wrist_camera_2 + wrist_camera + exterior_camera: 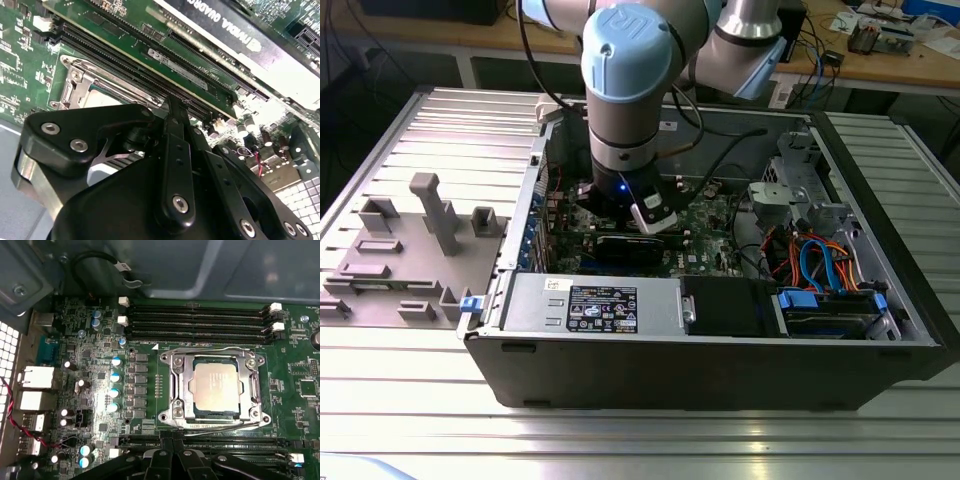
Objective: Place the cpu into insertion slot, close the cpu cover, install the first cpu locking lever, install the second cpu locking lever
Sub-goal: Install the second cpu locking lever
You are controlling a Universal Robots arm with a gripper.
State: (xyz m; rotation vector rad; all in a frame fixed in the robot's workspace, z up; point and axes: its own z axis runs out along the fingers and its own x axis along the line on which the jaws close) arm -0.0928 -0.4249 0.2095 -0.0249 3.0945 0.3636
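Exterior view: the arm reaches down into the open case (720,330), gripper (653,217) low over the motherboard (705,225). First wrist view: the cpu (216,387) sits in the slot (176,390), cover (248,382) down around it, so levers look to be the work. Second wrist view: gripper (172,107) narrow, holding nothing, beside the cover (82,80).

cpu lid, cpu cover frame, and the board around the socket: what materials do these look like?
The cpu: matte silver-grey top, probably plated metal; soft even sheen.
The cpu cover: thin bright sheet metal, likely stamped steel; hard glints, bent edges.
The motherboard: glossy green laminate, probably fibreglass circuit board; traces and soldered parts show.
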